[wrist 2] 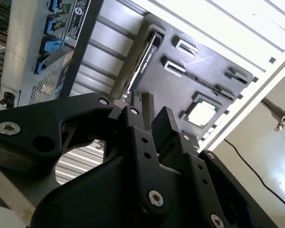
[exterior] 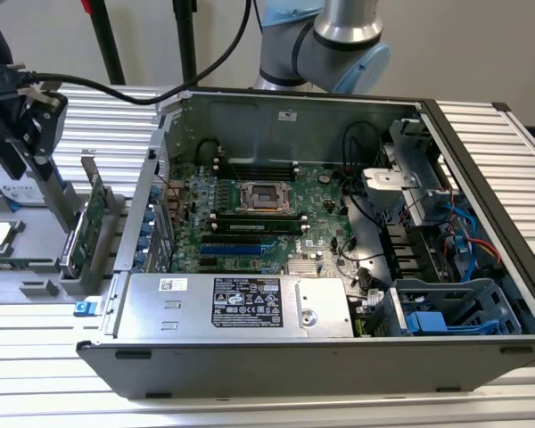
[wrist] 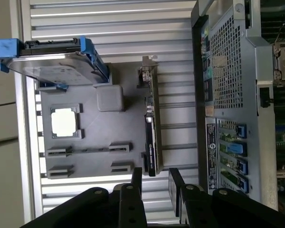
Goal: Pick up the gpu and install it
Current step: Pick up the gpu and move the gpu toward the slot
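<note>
Green gpu [exterior: 91, 218] board, green motherboard [exterior: 250, 223], black end effector [wrist: 155, 175], blue-railed silver hard drive [wrist: 52, 64], ribbed silver desk [exterior: 36, 357].

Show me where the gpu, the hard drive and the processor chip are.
gpu [wrist: 152, 142], first wrist view, black cooler edge.
hard drive [wrist: 52, 69], first wrist view, silver face.
processor chip [wrist: 64, 122], first wrist view, centre of its lid.

Gripper [exterior: 36, 153] hangs over the grey holder [exterior: 37, 287]. The gpu [exterior: 87, 223] stands upright below and just beside it. Open computer case [exterior: 276, 370] lies beyond the gpu.
</note>
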